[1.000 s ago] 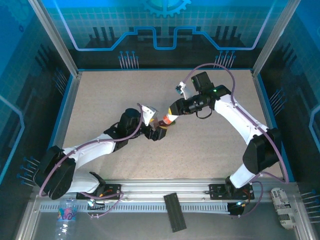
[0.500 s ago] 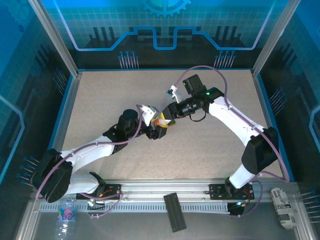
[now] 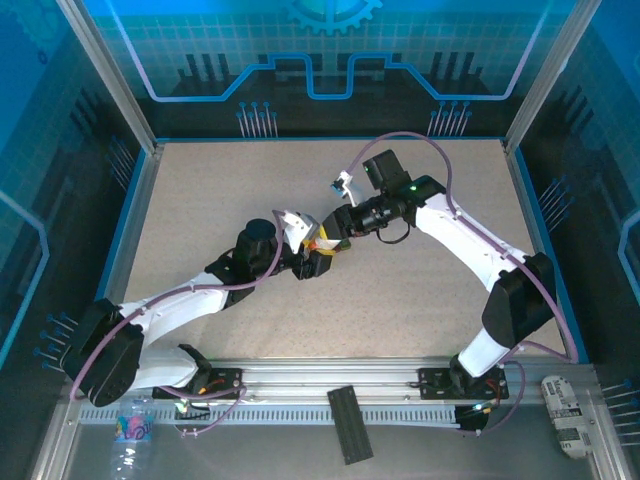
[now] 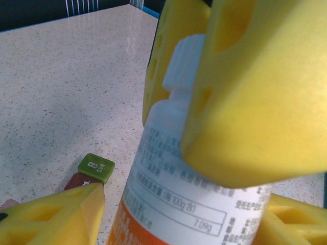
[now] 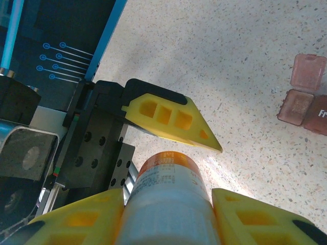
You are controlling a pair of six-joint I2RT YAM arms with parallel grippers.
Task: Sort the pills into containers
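Left wrist view: containers (image 4: 93, 169) lie on the desk (image 4: 61, 92) just beside a finger of the left claw (image 4: 188, 206). The right claw (image 5: 167, 196) clamps the bottle (image 5: 166, 171) at its cap end. The left claw's grip cannot be told.

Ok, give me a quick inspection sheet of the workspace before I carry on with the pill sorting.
Surface: speckled beige table, slightly glossy.
Job's things: containers lie flat on the table beside the grippers, one dark red lid flipped open, green end lid down; white bottle with orange band, capped, sits between the two grippers.
Clutter: off the table on the near rail, a black slab, a plastic water bottle and a white device.
Grippers: right gripper shut on the bottle near its cap; left gripper straddles the orange end, contact unclear.
Cables: purple cables run along both arms, one arching above the right wrist.
Surroundings: blue-lit enclosure walls, aluminium frame.
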